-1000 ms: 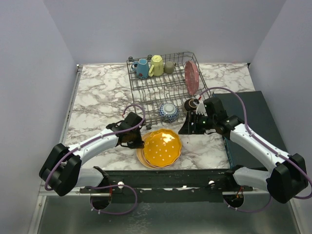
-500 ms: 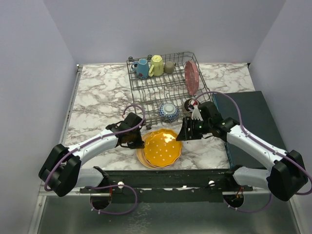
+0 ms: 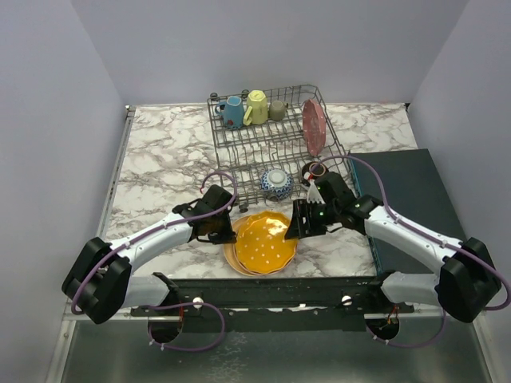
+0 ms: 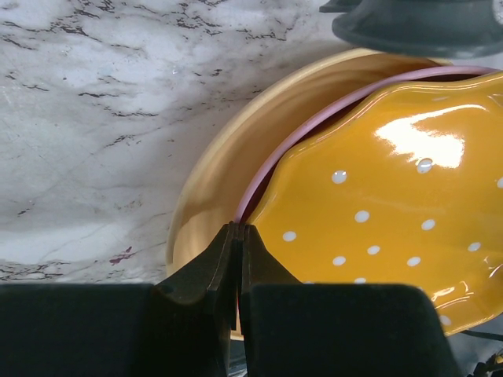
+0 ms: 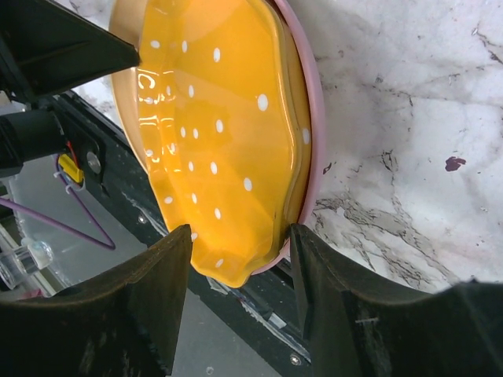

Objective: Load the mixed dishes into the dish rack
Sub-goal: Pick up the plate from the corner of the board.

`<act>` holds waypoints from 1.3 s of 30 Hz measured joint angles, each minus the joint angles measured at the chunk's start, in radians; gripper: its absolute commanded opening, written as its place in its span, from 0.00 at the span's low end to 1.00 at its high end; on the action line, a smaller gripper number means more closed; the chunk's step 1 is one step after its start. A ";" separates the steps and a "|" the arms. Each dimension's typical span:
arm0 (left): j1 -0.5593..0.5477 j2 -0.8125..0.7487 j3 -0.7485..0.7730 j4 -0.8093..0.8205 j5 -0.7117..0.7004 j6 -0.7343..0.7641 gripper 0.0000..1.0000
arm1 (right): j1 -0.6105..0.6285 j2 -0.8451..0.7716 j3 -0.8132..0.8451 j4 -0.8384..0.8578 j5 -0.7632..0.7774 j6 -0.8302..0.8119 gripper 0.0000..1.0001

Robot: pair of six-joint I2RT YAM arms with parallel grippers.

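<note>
The scalloped orange-yellow plate (image 3: 266,241) lies tilted on top of a pink-rimmed plate (image 4: 271,165) and a beige plate (image 4: 211,169) near the table's front edge. My left gripper (image 3: 218,227) is at the stack's left edge, its jaws pinched on the pink rim (image 4: 237,228). My right gripper (image 3: 299,227) is open at the stack's right edge; the orange plate's rim (image 5: 236,259) sits between its jaws. The dish rack (image 3: 254,145) holds a blue mug (image 3: 233,112), a yellow mug (image 3: 256,106), a grey-beige mug (image 3: 277,110), an upright pink plate (image 3: 314,128), a blue-white bowl (image 3: 277,183) and a dark brown bowl (image 3: 313,171).
A dark flat box (image 3: 411,199) lies at the right, under my right arm. The black front rail (image 3: 263,291) runs just below the plate stack. The marble table (image 3: 160,159) stretches left of the rack. Grey walls close in on three sides.
My right gripper moved left and toward the front, from beside the rack's corner to the orange plate's right edge. My left arm has stayed still.
</note>
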 measured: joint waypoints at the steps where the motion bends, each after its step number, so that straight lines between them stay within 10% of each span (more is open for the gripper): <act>1: 0.000 -0.002 0.000 0.000 0.000 0.000 0.07 | 0.005 0.004 -0.002 0.001 0.003 0.003 0.58; 39: -0.037 -0.013 0.029 -0.078 -0.105 0.038 0.07 | 0.059 0.083 -0.043 0.125 0.044 0.103 0.59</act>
